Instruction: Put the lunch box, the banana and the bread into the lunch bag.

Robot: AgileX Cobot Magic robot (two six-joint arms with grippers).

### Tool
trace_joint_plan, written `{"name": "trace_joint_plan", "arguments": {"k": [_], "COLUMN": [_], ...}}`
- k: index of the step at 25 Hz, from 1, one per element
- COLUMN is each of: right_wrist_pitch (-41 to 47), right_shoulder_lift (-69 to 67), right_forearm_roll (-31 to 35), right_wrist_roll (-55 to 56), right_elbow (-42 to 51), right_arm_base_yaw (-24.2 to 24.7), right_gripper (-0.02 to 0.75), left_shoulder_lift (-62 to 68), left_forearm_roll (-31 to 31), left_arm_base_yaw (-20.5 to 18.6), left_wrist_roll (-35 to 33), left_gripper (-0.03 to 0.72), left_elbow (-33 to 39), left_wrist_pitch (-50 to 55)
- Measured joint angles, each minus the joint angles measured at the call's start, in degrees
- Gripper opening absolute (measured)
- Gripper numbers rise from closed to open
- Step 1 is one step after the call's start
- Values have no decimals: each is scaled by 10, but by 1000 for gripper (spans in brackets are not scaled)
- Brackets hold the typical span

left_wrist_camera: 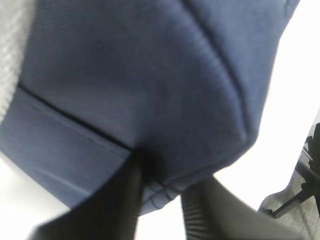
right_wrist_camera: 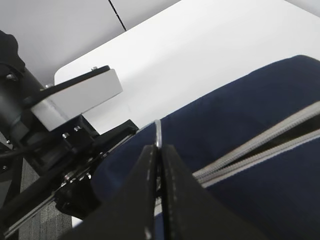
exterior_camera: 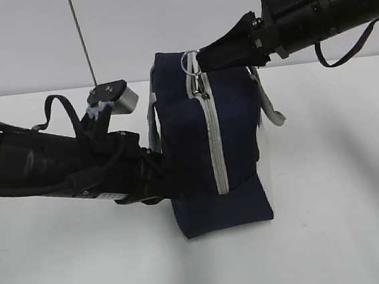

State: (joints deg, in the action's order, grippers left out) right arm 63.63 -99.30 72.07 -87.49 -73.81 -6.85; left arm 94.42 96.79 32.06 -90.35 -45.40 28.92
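Note:
The navy lunch bag (exterior_camera: 232, 131) stands upright on the white table, and its grey zipper (exterior_camera: 212, 133) looks closed along the visible side. My right gripper (exterior_camera: 201, 57) comes in from the upper right and is shut on the metal ring pull (right_wrist_camera: 158, 132) at the bag's top. My left gripper (left_wrist_camera: 172, 170) is low against the bag's left side. A bottom corner of the fabric (left_wrist_camera: 150, 75) sits between its spread fingers, with a gap beside the right finger. The lunch box, the banana and the bread are out of view.
Grey webbing handles (exterior_camera: 270, 107) hang at the bag's sides. The left arm's silver camera mount (exterior_camera: 115, 99) rises just left of the bag, and a thin rod (exterior_camera: 82, 38) stands behind it. White table surface (exterior_camera: 342, 188) lies to the right and in front.

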Motion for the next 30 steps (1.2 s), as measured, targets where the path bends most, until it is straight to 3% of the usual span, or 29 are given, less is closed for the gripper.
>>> {"name": "trace_joint_plan", "arguments": {"k": [2,5,13,22,30], "right_wrist_pitch": [-7,-23,-63,-44,-44], "right_shoulder_lift": [0,0,0,0,0], "right_forearm_roll": [0,0,-1,2,2], "right_wrist_roll": [0,0,9,9,11], "right_elbow": [0,0,0,0,-17], "right_arm_base_yaw": [0,0,0,0,0], "right_gripper": [-16,-16,-16,-16,-16], "left_shoulder_lift": [3,3,3,3,3], "left_forearm_roll": [-1,-1,-16,-28,-75], "left_arm_base_yaw": [0,0,0,0,-1], "left_wrist_roll": [-3,-4,-4,-4,-4], "left_gripper": [74,14,11,10,8], "left_elbow": [0,0,-1,-1,-4], "left_wrist_pitch": [0,0,0,6,23]}}
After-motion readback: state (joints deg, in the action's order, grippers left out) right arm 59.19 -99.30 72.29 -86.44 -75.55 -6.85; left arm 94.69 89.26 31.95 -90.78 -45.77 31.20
